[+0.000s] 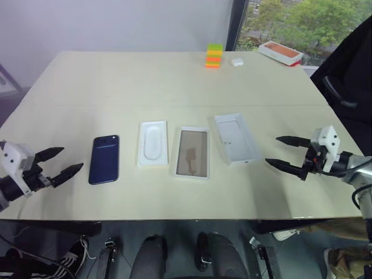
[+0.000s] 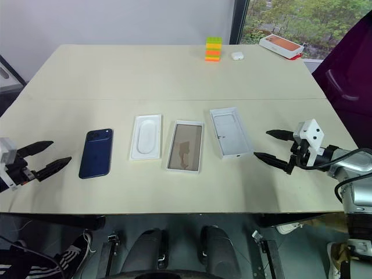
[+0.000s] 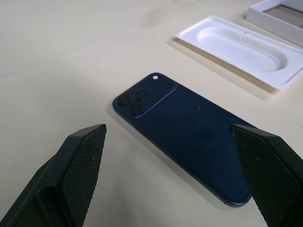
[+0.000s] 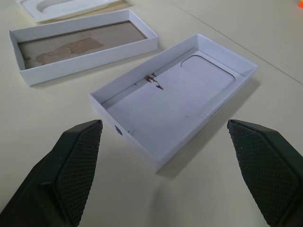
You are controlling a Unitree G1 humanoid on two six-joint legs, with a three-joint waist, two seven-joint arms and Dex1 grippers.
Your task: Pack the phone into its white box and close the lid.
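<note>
On table: white box (image 1: 193, 152) and lid (image 1: 236, 138) empty (phone (image 1: 104, 158) outside); grippers spread wide, holding nothing.

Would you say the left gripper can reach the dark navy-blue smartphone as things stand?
Probably yes: the left gripper is open beside the dark navy-blue smartphone, with bare tan table between them.

Legible text, labels, numbers: none. The phone (image 3: 189, 137) lies back-up on the counter (image 1: 174, 81) with only a faint, unreadable mark at the centre of its back. Small dark marks inside the lid (image 4: 175, 99) are too small to read.
</note>
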